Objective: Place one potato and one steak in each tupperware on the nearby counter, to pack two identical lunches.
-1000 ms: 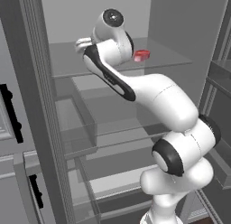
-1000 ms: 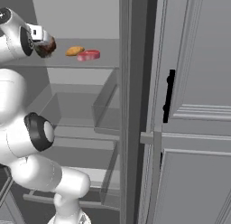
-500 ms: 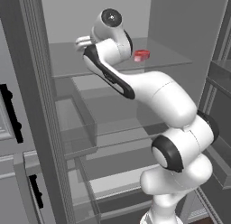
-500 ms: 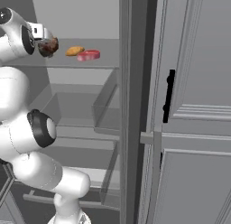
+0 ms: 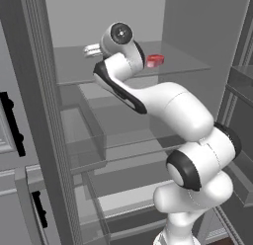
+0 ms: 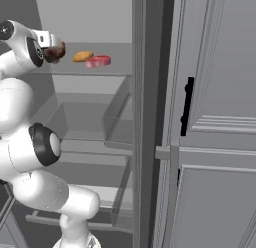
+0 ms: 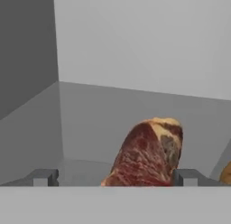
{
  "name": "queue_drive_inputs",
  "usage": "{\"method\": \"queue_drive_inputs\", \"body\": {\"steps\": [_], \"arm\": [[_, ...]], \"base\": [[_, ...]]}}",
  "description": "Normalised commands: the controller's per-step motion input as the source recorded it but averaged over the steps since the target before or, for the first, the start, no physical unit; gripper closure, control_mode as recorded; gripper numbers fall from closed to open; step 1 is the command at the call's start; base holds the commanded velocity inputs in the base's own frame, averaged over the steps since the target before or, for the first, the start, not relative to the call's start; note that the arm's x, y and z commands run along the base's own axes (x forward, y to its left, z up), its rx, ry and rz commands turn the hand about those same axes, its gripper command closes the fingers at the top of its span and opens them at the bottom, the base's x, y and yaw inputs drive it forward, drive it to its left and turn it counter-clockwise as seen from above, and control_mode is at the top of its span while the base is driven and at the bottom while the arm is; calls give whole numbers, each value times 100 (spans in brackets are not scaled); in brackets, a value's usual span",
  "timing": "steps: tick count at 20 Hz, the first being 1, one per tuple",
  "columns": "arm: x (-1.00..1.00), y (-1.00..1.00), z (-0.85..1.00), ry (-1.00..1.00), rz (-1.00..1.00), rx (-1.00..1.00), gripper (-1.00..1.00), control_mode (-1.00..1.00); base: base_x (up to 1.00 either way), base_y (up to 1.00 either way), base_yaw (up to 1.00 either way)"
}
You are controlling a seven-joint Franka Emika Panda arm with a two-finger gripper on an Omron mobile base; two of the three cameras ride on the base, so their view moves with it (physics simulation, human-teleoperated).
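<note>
Currently the arm reaches onto the upper fridge shelf [image 6: 117, 67], and the gripper [image 7: 115, 177] stands with its jaws fully spread, clamped on nothing. In the hand view the dark brown steak [image 7: 146, 155] sits between the two finger tips — nearer the right tip [image 7: 189, 177], close beside it, with a wider gap to the left tip [image 7: 43, 177]. Relative to the gripper the chunk lies at about 1 o'clock, just ahead. Its long axis leans from 7 toward 1 o'clock in that view, so it crosses the closing line at a slant rather than squarely. Whether the pads reach past its widest part cannot be told.

In the right base view the same chunk sits at the hand, with one potato [image 6: 82, 56] and the red-pink steak [image 6: 98, 61] further along the shelf at 3 o'clock, apart from it.

Judgement: the coming move turns on centring — a small shift toward the right tip, then closing.
</note>
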Motion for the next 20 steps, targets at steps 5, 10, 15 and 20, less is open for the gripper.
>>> {"method": "queue_drive_inputs", "body": {"steps": [5, 10, 15, 20], "arm": [[17, -3, 2, -6, -8, 0, -100, -100], [0, -4, 19, 5, -5, 0, -100, -100], [-4, -4, 28, 10, -2, 0, -100, -100], [-9, 0, -11, 11, 0, 0, -100, -100]], "base": [[0, 0, 0], [0, 0, 0], [0, 0, 0], [0, 0, 0]]}}
